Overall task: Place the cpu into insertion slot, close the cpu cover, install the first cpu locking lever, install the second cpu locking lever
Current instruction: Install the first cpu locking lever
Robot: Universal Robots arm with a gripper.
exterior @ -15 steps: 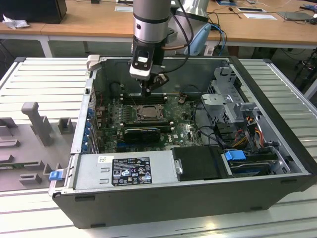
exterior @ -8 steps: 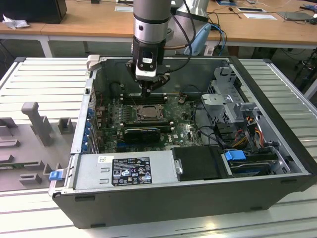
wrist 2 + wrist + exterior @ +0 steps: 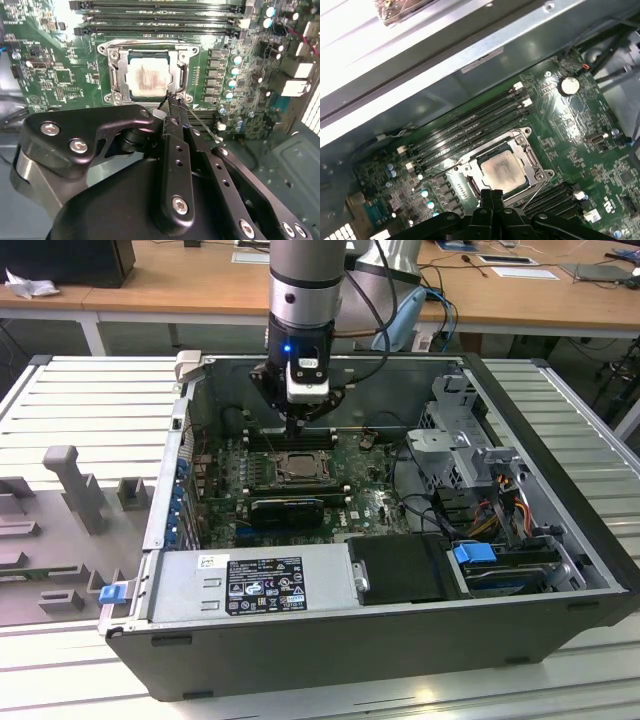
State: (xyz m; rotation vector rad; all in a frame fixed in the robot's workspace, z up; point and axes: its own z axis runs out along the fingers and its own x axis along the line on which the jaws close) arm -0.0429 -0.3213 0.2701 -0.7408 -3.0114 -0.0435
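Note:
The cpu (image 3: 300,469) lies flat in its socket on the green motherboard (image 3: 370,502), its pale metal top (image 3: 146,77) showing through the window of the cpu cover (image 3: 112,75). That silvery cover lies down flat around the cpu (image 3: 502,170) in both wrist views. My gripper (image 3: 300,430) hangs over the socket's edge with its black fingers pressed together. The gripper (image 3: 172,100) ends at a socket corner, where a thin wire lever (image 3: 200,125) runs off slantwise. In the first wrist view the gripper (image 3: 493,192) sits just beside the cover's frame (image 3: 467,165).
The open computer case (image 3: 560,490) walls in the board. A power supply (image 3: 250,585) sits at the front, and a grey drive cage (image 3: 455,450) with cables stands at the exterior view's right. Memory slots (image 3: 160,20) run beside the socket. Grey fixtures (image 3: 75,485) stand outside the case.

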